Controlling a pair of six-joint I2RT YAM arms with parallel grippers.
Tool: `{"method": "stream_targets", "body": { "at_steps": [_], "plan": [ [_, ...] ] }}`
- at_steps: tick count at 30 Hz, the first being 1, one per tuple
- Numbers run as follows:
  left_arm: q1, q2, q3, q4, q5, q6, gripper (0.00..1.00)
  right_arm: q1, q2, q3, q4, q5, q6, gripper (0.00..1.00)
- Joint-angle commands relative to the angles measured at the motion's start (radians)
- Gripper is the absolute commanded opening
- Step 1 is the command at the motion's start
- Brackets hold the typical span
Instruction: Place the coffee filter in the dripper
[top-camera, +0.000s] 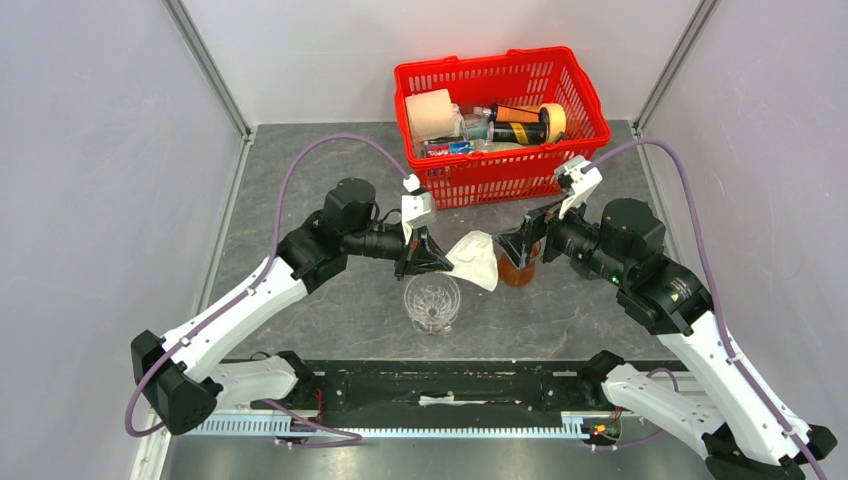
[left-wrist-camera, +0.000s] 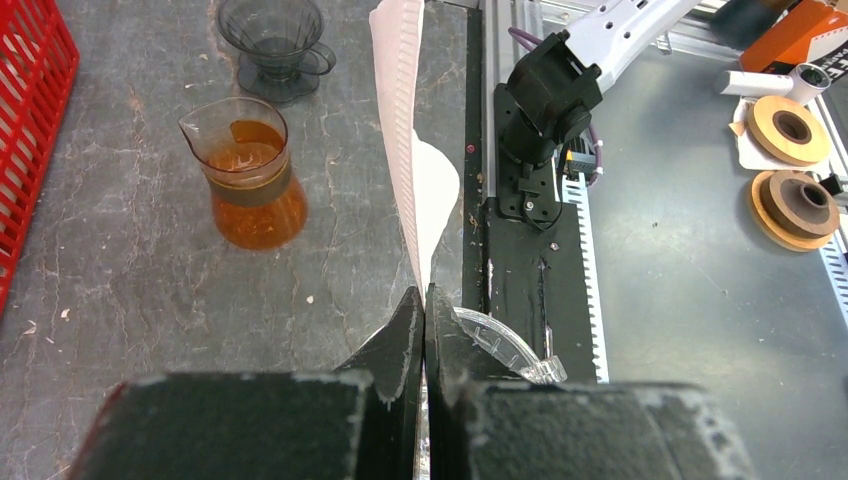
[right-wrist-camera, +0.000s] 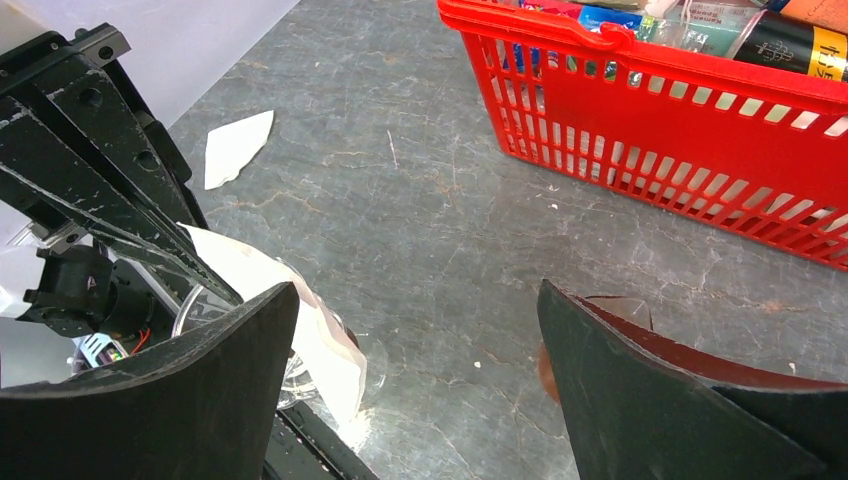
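My left gripper (top-camera: 440, 262) is shut on one edge of the white paper coffee filter (top-camera: 478, 260) and holds it in the air. The filter hangs just above and to the right of the clear cut-glass dripper (top-camera: 432, 300), which stands upright on the table. In the left wrist view the filter (left-wrist-camera: 405, 150) sticks out edge-on from the closed fingertips (left-wrist-camera: 410, 320), with the dripper's rim (left-wrist-camera: 500, 340) beside them. My right gripper (top-camera: 520, 248) is open and empty beside the filter. In the right wrist view the filter (right-wrist-camera: 320, 340) and dripper (right-wrist-camera: 190, 305) show past its left finger (right-wrist-camera: 200, 390).
A glass carafe of amber liquid (top-camera: 517, 272) stands under the right gripper and shows in the left wrist view (left-wrist-camera: 250, 185). A dark smoky cup (left-wrist-camera: 275, 45) stands beyond it. A red basket (top-camera: 500, 170) of items sits at the back. A white paper scrap (right-wrist-camera: 235, 148) lies on the table.
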Motion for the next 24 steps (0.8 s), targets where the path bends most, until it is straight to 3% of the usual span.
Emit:
{"method": "stream_targets", "body": {
  "at_steps": [1, 9, 24],
  "plan": [
    [0.001, -0.008, 0.041, 0.004, 0.033, 0.043, 0.02, 0.001, -0.012, 0.039, 0.005, -0.008, -0.016, 0.97],
    [0.001, -0.011, 0.041, 0.024, 0.032, 0.028, 0.02, 0.002, -0.007, 0.027, -0.002, -0.054, -0.03, 0.97],
    [0.001, -0.03, 0.029, 0.026, 0.091, 0.068, 0.02, 0.002, -0.056, -0.049, -0.042, 0.002, 0.0, 0.97]
  ]
}}
